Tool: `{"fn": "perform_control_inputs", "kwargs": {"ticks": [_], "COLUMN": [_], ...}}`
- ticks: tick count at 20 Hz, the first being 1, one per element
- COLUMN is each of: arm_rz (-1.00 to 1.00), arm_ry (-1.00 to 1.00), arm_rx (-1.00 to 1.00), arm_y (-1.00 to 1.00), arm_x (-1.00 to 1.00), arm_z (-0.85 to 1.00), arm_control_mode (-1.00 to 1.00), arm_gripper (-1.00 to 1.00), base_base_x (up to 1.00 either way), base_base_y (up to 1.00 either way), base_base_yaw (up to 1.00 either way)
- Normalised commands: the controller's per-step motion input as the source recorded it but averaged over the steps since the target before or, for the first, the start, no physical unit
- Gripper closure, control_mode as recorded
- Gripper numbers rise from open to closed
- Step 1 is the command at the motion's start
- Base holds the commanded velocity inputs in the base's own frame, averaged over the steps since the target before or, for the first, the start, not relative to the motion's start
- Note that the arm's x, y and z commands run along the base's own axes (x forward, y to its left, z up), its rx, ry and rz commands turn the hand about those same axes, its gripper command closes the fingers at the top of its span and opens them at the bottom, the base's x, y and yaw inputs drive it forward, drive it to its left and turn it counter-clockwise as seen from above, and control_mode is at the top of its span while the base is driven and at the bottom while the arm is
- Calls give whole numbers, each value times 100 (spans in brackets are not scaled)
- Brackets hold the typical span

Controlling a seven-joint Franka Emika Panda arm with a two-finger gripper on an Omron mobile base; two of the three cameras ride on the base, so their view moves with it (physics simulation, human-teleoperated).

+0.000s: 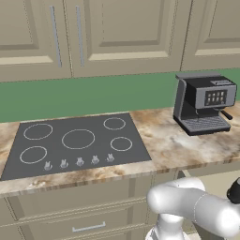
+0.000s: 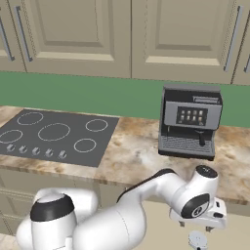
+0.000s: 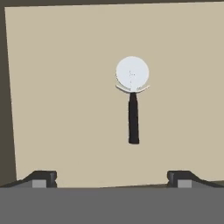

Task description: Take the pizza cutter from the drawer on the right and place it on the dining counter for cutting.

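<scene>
The gripper [image 3: 112, 181], fingers spread wide, hangs above the pizza cutter [image 3: 133, 103]; closing off-centre could nudge its slim handle aside.

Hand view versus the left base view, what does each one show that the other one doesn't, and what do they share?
The hand view alone looks down into the open drawer, where the pizza cutter lies flat on the pale floor, wheel away from the camera and black handle toward it, with the gripper open above it and holding nothing. The left base view alone has the black cooktop, the coffee machine, the marbled counter and the upper cabinets. Both show beige-tan cabinetry; otherwise they share very little.
</scene>
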Motion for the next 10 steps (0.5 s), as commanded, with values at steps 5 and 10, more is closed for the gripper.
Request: {"fn": "perform_control_inputs", "kwargs": {"ticks": [5,10], "arm_rz": [0,0], "arm_ry": [0,0], "arm_rx": [0,0], "arm_y": [-4,-16], "arm_x": [15,1], "arm_z": [-32,-23], "arm_control_mode": [-100,-100], "arm_gripper": [-100,-100], "base_base_x": [0,0], "base_base_y": [0,0], "base_base_yaw": [0,0]}}
